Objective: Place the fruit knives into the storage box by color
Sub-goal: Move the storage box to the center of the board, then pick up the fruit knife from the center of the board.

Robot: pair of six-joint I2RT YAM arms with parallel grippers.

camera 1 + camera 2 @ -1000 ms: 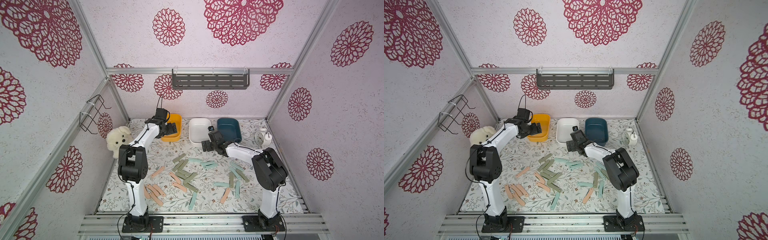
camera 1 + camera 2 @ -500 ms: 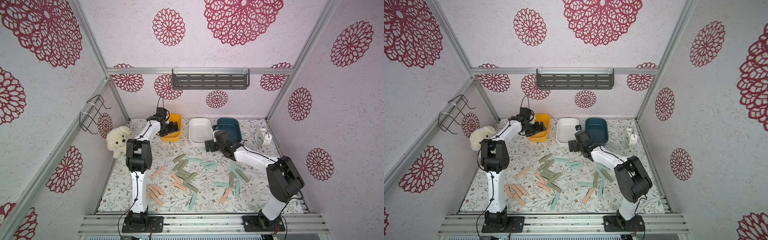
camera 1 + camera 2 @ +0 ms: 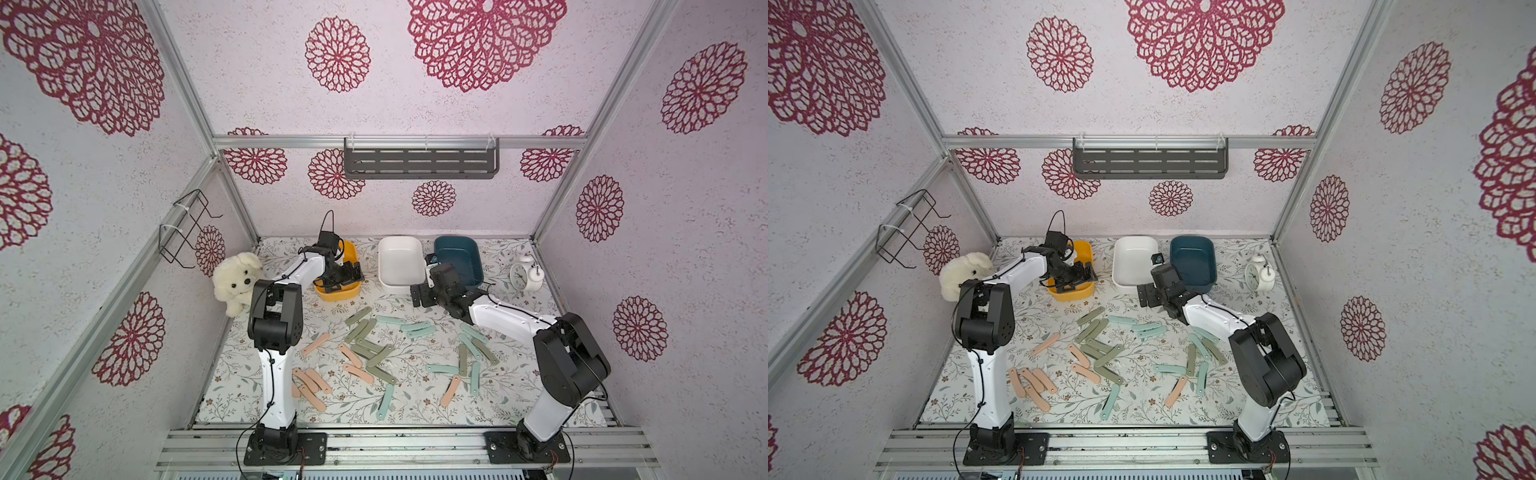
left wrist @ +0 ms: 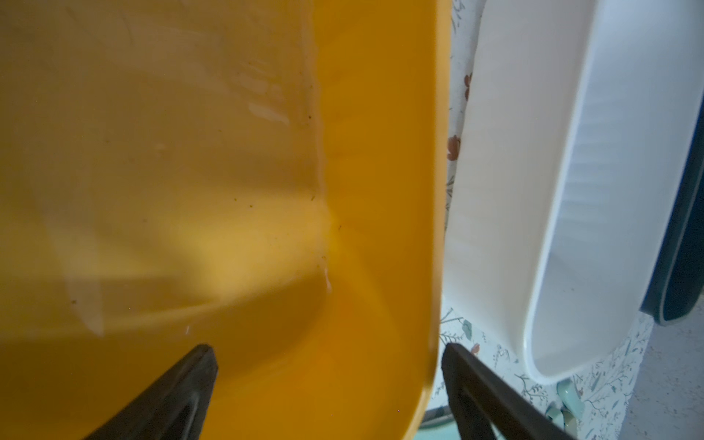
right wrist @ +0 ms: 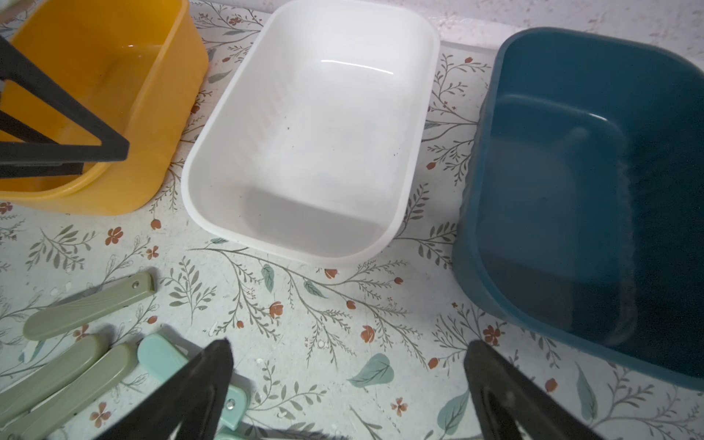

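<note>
Top views first. The fruit knives (image 3: pixel 376 355) are scattered all over the floral mat (image 3: pixel 232 374). They're flat matte bars with rounded ends: peach ones mostly near the left arm's base, sage in a loose pile mid-mat, mint more toward the right arm. Behind them, three smooth plastic tubs with rounded corners stand in a row: yellow box (image 3: pixel 337 294), white box (image 3: pixel 400 266), dark teal box (image 3: pixel 457 259). My left gripper (image 3: pixel 350 275) hangs at the yellow box, and the right gripper (image 3: pixel 419 296) is low over the mat, just in front of the white box. There's a fluffy plush dog (image 3: pixel 236 282) by the left wall and a white alarm clock (image 3: pixel 524 275) beside the teal box.

Left wrist: jaws spread wide, straddling the glossy yellow wall without pinching it. One black finger (image 4: pixel 202 362) is inside the box, the other on the white box's side.

Right wrist: jaws wide too, gripping nothing, just mat between them. Sage and mint knives lie right beside one finger, and a couple show a small end hole.
</note>
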